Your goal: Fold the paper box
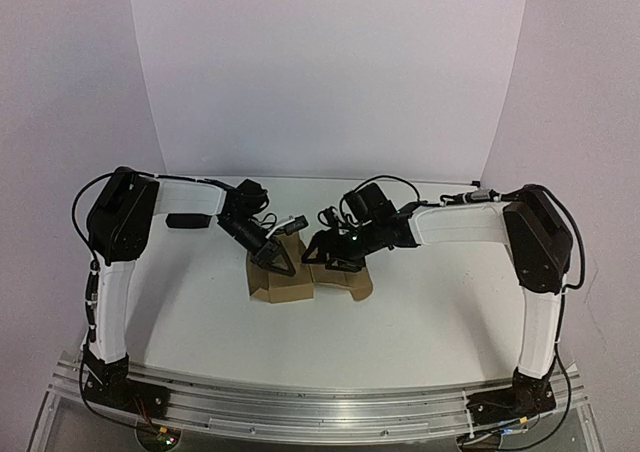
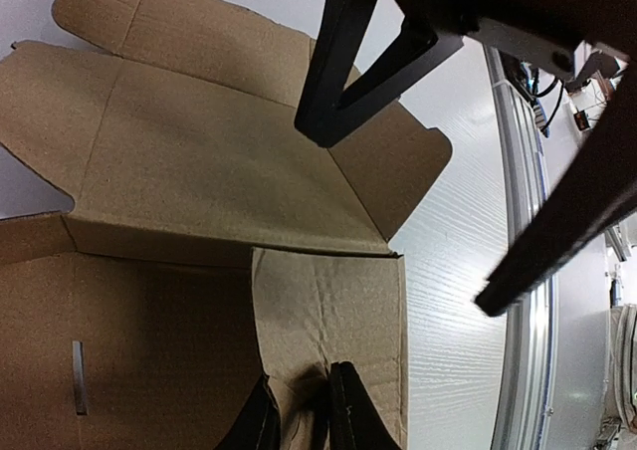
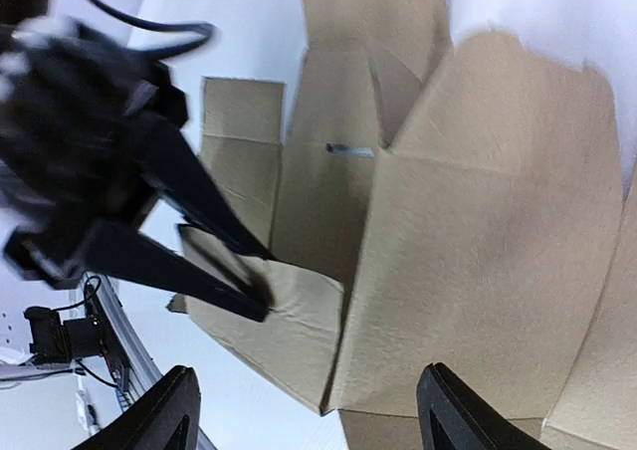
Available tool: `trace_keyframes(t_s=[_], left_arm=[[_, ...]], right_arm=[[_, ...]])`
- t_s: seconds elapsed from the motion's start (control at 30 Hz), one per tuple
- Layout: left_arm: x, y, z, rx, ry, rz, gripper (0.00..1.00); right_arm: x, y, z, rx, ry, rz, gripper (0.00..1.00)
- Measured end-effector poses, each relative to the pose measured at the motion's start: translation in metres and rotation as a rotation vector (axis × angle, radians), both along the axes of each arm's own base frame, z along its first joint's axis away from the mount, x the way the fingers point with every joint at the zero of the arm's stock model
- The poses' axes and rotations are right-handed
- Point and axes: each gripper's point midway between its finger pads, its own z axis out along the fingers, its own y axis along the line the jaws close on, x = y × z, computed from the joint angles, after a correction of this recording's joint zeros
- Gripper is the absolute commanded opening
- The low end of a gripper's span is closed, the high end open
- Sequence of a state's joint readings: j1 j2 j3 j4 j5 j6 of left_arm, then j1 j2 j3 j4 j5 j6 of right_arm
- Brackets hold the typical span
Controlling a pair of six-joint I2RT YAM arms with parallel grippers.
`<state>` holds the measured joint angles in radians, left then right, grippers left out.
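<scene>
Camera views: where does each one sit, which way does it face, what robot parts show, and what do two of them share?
Top external: above and behind the arm bases, looking down at the table; both arms, left end effector and right end effector over the paper box.
Left wrist: on the left arm, looking down onto the paper box; its own nearly closed fingers in front.
Right wrist: on the right arm, facing the paper box; own fingertips at the bottom edge.
Shared: the right wrist also shows the left end effector on the cardboard.

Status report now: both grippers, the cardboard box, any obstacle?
Left gripper nearly closed over a flap. Right gripper open above. Brown cardboard box partly folded, flaps spread. No obstacle seen.
</scene>
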<state>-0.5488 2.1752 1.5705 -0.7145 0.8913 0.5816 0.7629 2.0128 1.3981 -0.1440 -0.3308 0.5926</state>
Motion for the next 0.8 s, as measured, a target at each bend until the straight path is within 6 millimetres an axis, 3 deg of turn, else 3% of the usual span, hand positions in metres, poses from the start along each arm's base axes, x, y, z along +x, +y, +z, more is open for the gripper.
trace_keyframes(t_s=[0.2, 0.33, 0.47, 0.53, 0.7, 0.8], left_arm=[[0.001, -0.002, 0.0, -0.015, -0.013, -0.021, 0.15], [0.001, -0.003, -0.001, -0.022, -0.017, -0.033, 0.15], [-0.001, -0.002, -0.002, -0.025, -0.007, -0.037, 0.16], [-0.001, -0.003, -0.002, -0.025, -0.006, -0.038, 0.16], [0.0, -0.003, -0.002, -0.026, -0.006, -0.041, 0.16], [-0.001, -0.003, -0.003, -0.025, 0.003, -0.042, 0.16]], right_arm=[[0.002, 0.007, 0.031, -0.006, -0.232, 0.165, 0.83], [-0.02, 0.019, 0.034, -0.058, -0.517, 0.469, 0.92], [-0.062, 0.029, 0.026, -0.111, -0.781, 0.806, 0.86], [-0.074, 0.032, 0.023, -0.139, -0.882, 0.931, 0.8], [-0.064, 0.031, 0.016, -0.219, -1.019, 1.073, 0.61], [-0.055, 0.03, 0.008, -0.258, -1.058, 1.12, 0.57]])
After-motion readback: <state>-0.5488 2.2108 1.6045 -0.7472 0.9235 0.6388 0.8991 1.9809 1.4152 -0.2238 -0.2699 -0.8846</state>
